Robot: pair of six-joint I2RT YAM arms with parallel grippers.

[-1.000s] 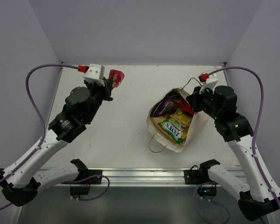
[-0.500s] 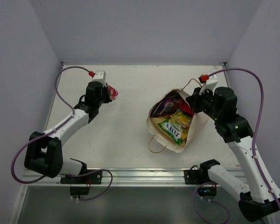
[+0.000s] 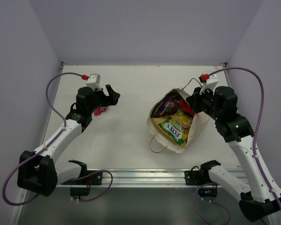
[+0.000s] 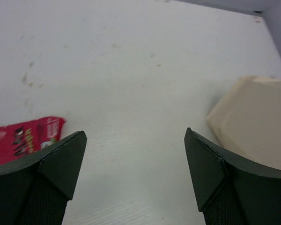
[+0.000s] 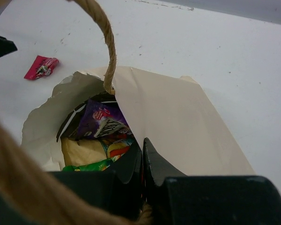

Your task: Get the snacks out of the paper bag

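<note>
The cream paper bag (image 3: 189, 136) lies on its side right of centre, its mouth facing the left. Inside it show a green-yellow packet (image 3: 173, 129), a yellow one (image 3: 181, 117) and a purple one (image 5: 102, 120). My right gripper (image 5: 143, 141) is shut on the bag's upper rim (image 5: 178, 117), holding the mouth open, and a brown cord handle (image 5: 106, 42) loops up in front of the camera. A red packet (image 4: 28, 139) lies flat on the table at the left. My left gripper (image 4: 136, 136) hangs open well above the table beside it, with nothing between its fingers.
White table (image 3: 131, 93) enclosed by pale walls on three sides. A metal rail (image 3: 145, 176) with both arm bases runs along the near edge. The bag's second cord handle (image 3: 155, 146) lies on the table towards the front.
My left gripper has come down towards the table, opened, and let go of the red packet, which now lies on the table. The right arm and bag have not moved.
</note>
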